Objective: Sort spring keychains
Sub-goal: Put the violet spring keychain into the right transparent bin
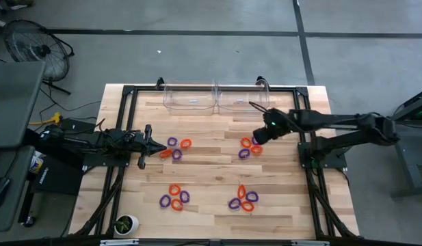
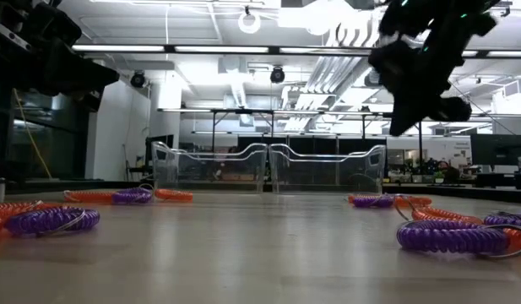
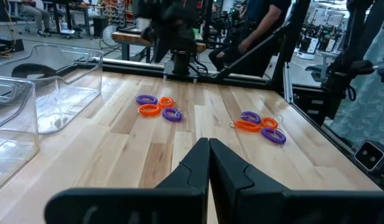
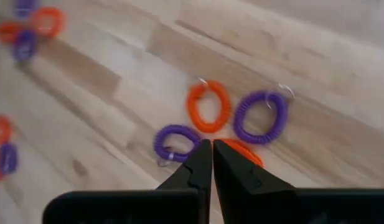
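Closest to my low camera, a purple coiled plastic keychain lies at lower right. From above I see four mixed orange-and-purple clusters on the wooden table. Two clear plastic bins at top centre hold nothing. My right gripper hovers pinched empty over one cluster; the left gripper, likewise pinched, sits left.

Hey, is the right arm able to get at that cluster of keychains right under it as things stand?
Probably yes. The right gripper hangs shut just above the upper right cluster of keychains, with nothing between them in the right wrist view; it would need to open its fingers first.
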